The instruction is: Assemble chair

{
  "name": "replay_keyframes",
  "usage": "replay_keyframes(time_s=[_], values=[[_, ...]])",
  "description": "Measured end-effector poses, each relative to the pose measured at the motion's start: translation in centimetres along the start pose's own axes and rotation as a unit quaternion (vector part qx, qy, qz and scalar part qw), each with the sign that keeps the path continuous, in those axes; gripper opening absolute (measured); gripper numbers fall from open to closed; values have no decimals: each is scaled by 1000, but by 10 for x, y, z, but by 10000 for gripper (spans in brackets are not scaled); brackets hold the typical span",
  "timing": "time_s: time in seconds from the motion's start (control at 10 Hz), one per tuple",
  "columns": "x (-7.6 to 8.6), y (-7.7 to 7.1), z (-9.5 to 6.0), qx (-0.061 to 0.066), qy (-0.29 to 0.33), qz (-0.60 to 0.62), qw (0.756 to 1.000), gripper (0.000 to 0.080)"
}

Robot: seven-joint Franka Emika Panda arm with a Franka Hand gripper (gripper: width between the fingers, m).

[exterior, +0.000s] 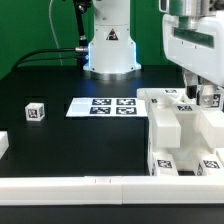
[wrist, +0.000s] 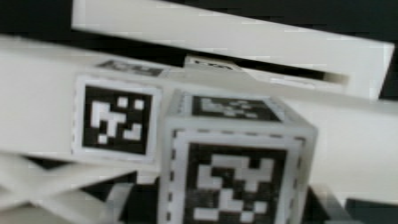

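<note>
Glossy white chair parts (exterior: 166, 128) with square tags are bunched at the exterior view's right. My gripper (exterior: 206, 100) is lowered among them, at their far right side. In the wrist view a white tagged cube (wrist: 228, 150) stands right between the jaws and fills the middle of the picture, and my gripper (wrist: 237, 206) looks shut on it. Beside the cube is a tag on the broad white slab (wrist: 214, 40) that lies behind it. A small white tagged cube (exterior: 35, 112) lies alone at the exterior view's left.
The marker board (exterior: 104, 105) lies flat mid-table in front of the robot base (exterior: 110, 45). A long white border rail (exterior: 90, 186) runs along the near edge, and another rail end (exterior: 3, 146) shows at the left. More tagged parts (exterior: 165, 163) sit near the front rail.
</note>
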State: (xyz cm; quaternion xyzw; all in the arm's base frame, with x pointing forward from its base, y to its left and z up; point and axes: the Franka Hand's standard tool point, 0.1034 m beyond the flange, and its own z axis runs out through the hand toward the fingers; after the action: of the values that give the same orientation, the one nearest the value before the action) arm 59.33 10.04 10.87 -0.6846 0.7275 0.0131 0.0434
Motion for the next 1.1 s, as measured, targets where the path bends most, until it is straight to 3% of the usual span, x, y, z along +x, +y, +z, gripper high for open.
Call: replay_keyframes(time_s=[0.3, 0.4, 0.5, 0.6, 0.8, 1.1], values=[[0, 1, 1, -2, 0, 1, 1000, 282], [0, 1, 1, -2, 2, -29, 1000, 458], [-4, 1, 1, -2, 8, -82, 997, 458], [-10, 3, 1, -3, 13, -154, 988, 608], [-14, 5, 3, -7, 12, -254, 967, 637], [-7, 1, 10, -9, 20, -362, 932, 649]])
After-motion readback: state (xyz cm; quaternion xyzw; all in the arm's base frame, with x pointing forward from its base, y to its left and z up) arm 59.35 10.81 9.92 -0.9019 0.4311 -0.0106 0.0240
